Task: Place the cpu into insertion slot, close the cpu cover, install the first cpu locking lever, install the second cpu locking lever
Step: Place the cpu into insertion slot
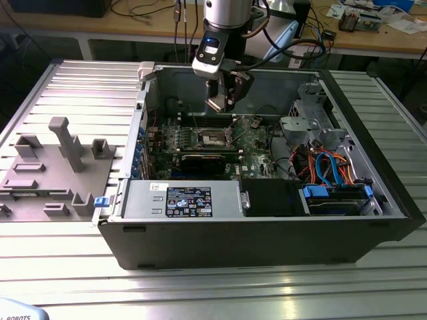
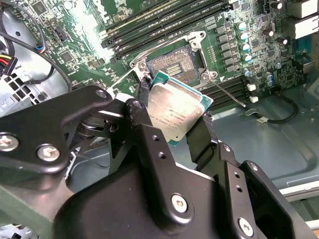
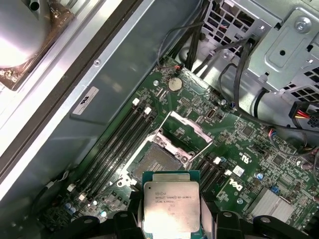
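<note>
Gripper (image 2: 173,118): fingers (image 2: 141,107) clamped on opposite cpu edges.
Cpu (image 3: 171,206): near-square, no clear long axis, metal top facing wrist cameras, held above board.
Insertion slot (image 3: 154,164): uncovered, just beyond cpu.
Cpu cover (image 3: 187,132): raised, behind slot.

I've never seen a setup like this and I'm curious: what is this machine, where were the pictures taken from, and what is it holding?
It is one robot arm working over an open computer case on a ribbed metal table. The exterior view looks on from outside; both wrist views come from cameras riding on the arm. Its tool grips the cpu, a flat silver chip, by its edges, above the green board. The insertion slot lies empty below, its cpu cover open.
</note>
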Robot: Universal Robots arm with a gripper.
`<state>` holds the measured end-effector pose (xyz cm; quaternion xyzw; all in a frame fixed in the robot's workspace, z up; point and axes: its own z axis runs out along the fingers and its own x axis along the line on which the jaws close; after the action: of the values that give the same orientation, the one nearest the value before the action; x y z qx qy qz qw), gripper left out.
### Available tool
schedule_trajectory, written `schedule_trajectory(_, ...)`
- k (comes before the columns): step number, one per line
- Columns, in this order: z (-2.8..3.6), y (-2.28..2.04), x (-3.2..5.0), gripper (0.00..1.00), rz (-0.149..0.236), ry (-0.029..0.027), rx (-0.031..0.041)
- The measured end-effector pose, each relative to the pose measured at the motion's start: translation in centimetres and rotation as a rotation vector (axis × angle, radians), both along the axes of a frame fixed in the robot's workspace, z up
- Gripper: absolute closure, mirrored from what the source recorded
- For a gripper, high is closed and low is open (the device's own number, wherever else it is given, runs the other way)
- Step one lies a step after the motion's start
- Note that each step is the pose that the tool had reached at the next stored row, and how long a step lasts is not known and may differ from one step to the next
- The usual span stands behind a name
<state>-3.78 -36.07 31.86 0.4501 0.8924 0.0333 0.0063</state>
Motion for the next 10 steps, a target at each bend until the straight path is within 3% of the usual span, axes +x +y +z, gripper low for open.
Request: schedule_trajectory(10, 0.00, 0.00, 0.00, 0.45, -0.028, 0.0000, 0.0000)
